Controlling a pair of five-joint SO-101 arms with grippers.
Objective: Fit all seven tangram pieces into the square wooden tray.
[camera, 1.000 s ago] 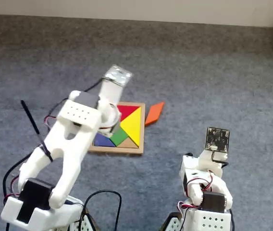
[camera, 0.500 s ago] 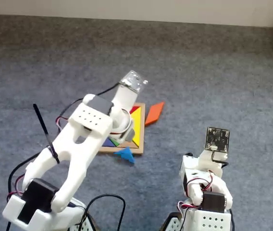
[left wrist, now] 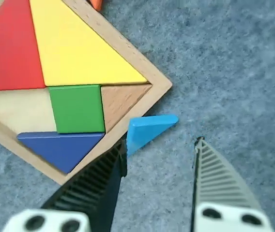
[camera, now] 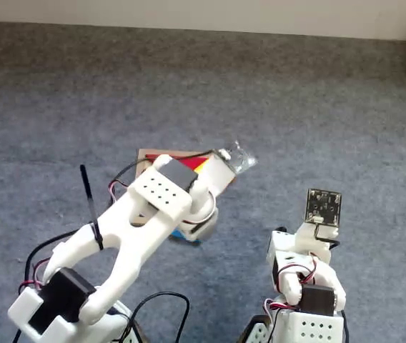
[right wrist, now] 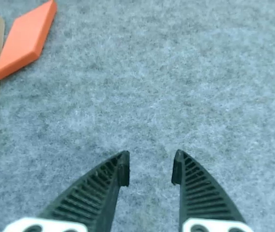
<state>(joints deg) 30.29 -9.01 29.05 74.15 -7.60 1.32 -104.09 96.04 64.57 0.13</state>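
Tray [camera: 161, 153] sits at frame centre in high view, mostly under L arm [camera: 139, 229]. Light-blue triangle [left wrist: 148, 129] lies on carpet [left wrist: 234, 72] just outside tray rim, long axis approx. parallel to the rim. L gripper [left wrist: 160, 143] is wide, empty. L wrist view exposes tray fill: red triangle [left wrist: 11, 53], yellow triangle [left wrist: 74, 48], green square [left wrist: 77, 108], dark-blue triangle [left wrist: 60, 147]. R gripper [right wrist: 150, 154] has a narrow gap, empty. Orange parallelogram [right wrist: 26, 38] lies near the rim.

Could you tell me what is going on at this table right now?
A tangram is partly assembled. The left tool hangs open beside the wooden tray, right by a light blue triangle that lies outside the tray's corner. A red triangle, yellow triangle, green square and dark blue triangle sit in the tray, with bare wood left. An orange piece lies outside, and the right tool is open over the grey surface.
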